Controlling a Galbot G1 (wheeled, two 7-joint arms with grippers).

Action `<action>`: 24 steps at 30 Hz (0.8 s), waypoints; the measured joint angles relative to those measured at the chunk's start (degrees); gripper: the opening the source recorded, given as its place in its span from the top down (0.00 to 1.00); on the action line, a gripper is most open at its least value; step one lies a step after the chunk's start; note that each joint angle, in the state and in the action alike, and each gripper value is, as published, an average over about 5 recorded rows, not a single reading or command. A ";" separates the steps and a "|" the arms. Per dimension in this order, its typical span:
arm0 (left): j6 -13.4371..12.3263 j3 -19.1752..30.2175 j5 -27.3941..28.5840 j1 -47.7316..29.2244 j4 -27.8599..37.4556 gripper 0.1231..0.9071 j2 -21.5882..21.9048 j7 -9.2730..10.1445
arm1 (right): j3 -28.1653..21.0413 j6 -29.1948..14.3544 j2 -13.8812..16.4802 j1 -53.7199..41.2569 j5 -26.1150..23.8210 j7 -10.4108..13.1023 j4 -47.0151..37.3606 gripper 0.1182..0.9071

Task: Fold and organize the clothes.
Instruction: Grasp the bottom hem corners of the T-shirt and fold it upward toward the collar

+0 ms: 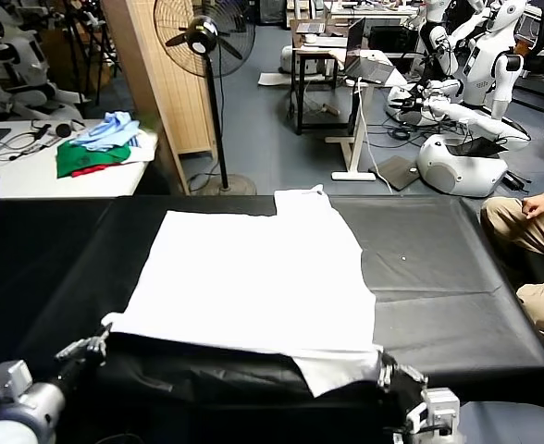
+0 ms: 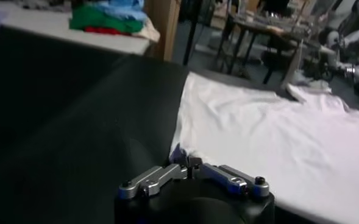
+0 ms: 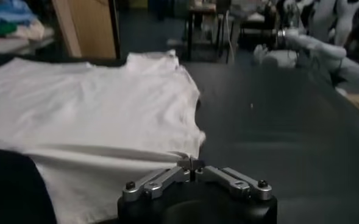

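- Black cloth covers the work table [image 1: 457, 277], with a workshop of parked robots and a standing fan [image 1: 204, 37] behind.
- White T-shirt [image 1: 253, 277] lies flat mid-table; its long axis runs left to right.
- Left gripper [image 1: 99, 343] is clamped on the shirt's near left corner.
- Right gripper [image 1: 385, 367] pinches the near right corner.
- Risk: each pinch catches only a sliver of fabric, so uneven lifting could slip a corner free or skew the fold.
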State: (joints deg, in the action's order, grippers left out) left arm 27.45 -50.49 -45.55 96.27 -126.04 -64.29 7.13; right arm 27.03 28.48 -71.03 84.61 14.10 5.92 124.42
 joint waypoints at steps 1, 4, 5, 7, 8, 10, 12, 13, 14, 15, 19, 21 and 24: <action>0.00 0.67 0.52 -1.12 0.43 1.00 -0.17 0.01 | -0.42 -0.55 0.72 -1.55 -0.14 -0.43 -1.42 1.00; -0.04 2.66 2.08 -4.30 1.93 1.00 -0.13 -0.01 | -1.87 -2.33 2.79 -5.66 -1.06 -2.09 -5.38 1.00; -0.08 3.23 2.61 -5.23 2.48 1.00 0.01 -0.02 | -2.41 -2.90 3.44 -6.90 -1.46 -2.72 -6.67 1.00; -0.20 4.23 3.79 -7.05 3.70 1.00 0.47 -0.07 | -3.47 -3.86 4.56 -9.13 -2.33 -3.78 -9.13 1.00; -0.27 4.68 4.39 -7.92 4.35 1.00 0.76 -0.10 | -4.01 -4.27 5.02 -10.16 -2.83 -4.25 -10.34 1.00; -0.39 5.62 5.54 -9.66 5.82 1.00 1.47 -0.14 | -5.05 -4.95 5.73 -12.06 -3.92 -4.98 -12.70 1.00; -0.47 6.53 6.53 -11.30 7.38 1.00 2.20 -0.21 | -5.97 -5.53 6.16 -13.69 -4.91 -5.57 -14.81 1.00; -0.51 6.99 7.00 -12.08 8.19 1.00 2.57 -0.30 | -6.33 -5.74 6.29 -14.37 -5.18 -5.81 -15.72 1.00; -0.55 7.42 7.47 -12.80 8.97 1.00 2.92 -0.42 | -6.62 -5.90 6.36 -14.91 -5.32 -6.02 -16.49 1.00; -0.59 7.84 7.99 -13.49 9.77 1.00 3.24 -0.59 | -6.84 -6.03 6.38 -15.33 -5.35 -6.20 -17.10 1.00; -0.66 9.28 9.55 -15.55 12.55 1.00 4.28 -1.12 | -6.96 -7.29 6.25 -15.80 -5.24 -6.84 -18.10 0.94; -0.69 9.84 10.30 -16.33 13.58 1.00 4.55 -1.13 | -6.69 -8.35 6.20 -15.51 -5.18 -7.12 -17.87 0.84; -0.88 10.50 11.32 -17.37 14.79 1.00 4.57 -0.96 | -6.04 -9.34 6.31 -14.58 -4.97 -7.30 -16.56 0.63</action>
State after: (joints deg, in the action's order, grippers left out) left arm 26.57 -39.99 -34.23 78.90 -111.25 -59.72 6.17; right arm 20.98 19.14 -64.72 70.03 9.13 -1.38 107.86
